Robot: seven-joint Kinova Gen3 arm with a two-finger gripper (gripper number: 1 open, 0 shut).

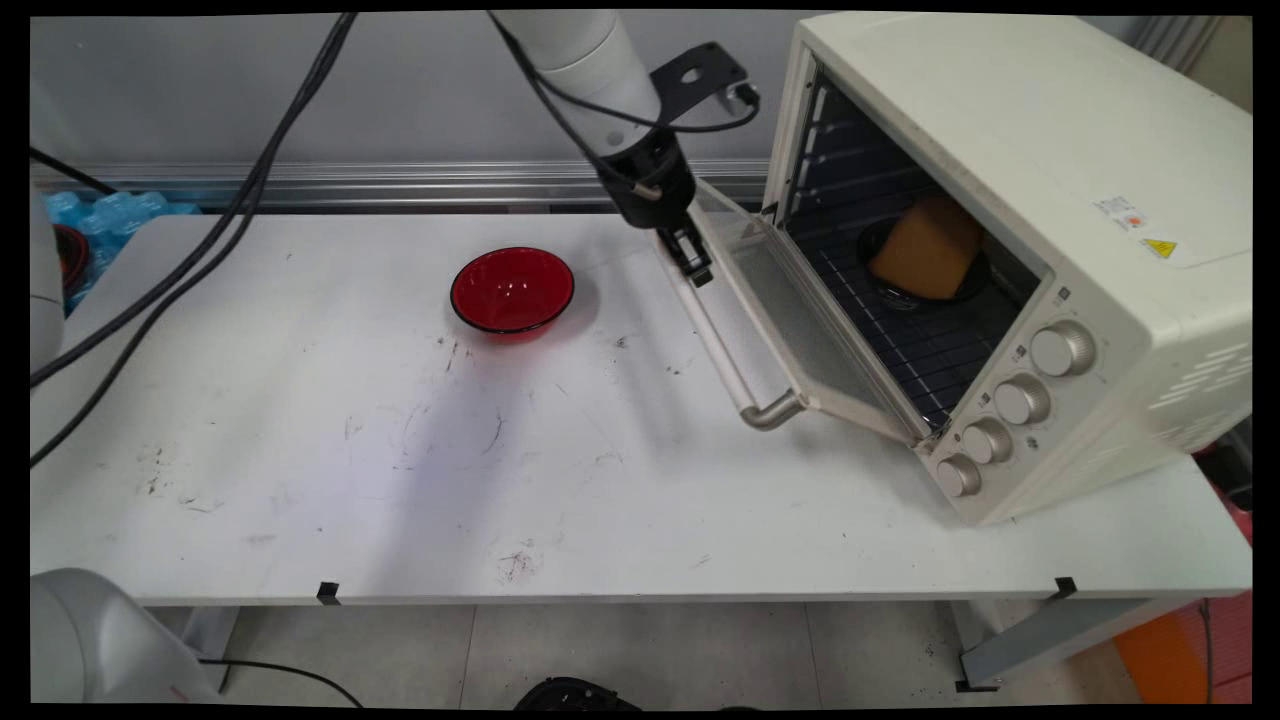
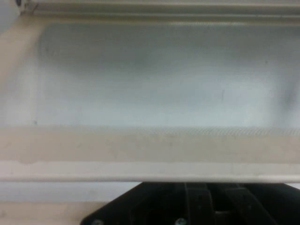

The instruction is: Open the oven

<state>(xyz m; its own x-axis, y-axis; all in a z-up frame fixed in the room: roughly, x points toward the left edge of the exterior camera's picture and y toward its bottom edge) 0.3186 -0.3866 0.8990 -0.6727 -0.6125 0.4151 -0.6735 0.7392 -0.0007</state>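
Note:
My black gripper (image 1: 698, 268) hangs at the far end of the metal handle (image 1: 725, 350) of the oven door (image 1: 790, 310), its fingers drawn together and holding nothing. The cream toaster oven (image 1: 1000, 130) stands at the table's right, its glass door partly lowered. Inside on the rack, a brown bread-like block (image 1: 925, 248) rests in a black dish (image 1: 893, 288). In the hand view the gripper (image 2: 197, 206) sits just below the handle bar (image 2: 150, 172), with the door glass (image 2: 154, 79) filling the picture beyond it.
A red bowl (image 1: 512, 290) stands on the white table (image 1: 400, 480), left of the gripper. Black cables (image 1: 200, 250) hang across the left side. A pack of blue bottles (image 1: 110, 215) lies beyond the table's back left. Several knobs (image 1: 1020, 400) line the oven's front.

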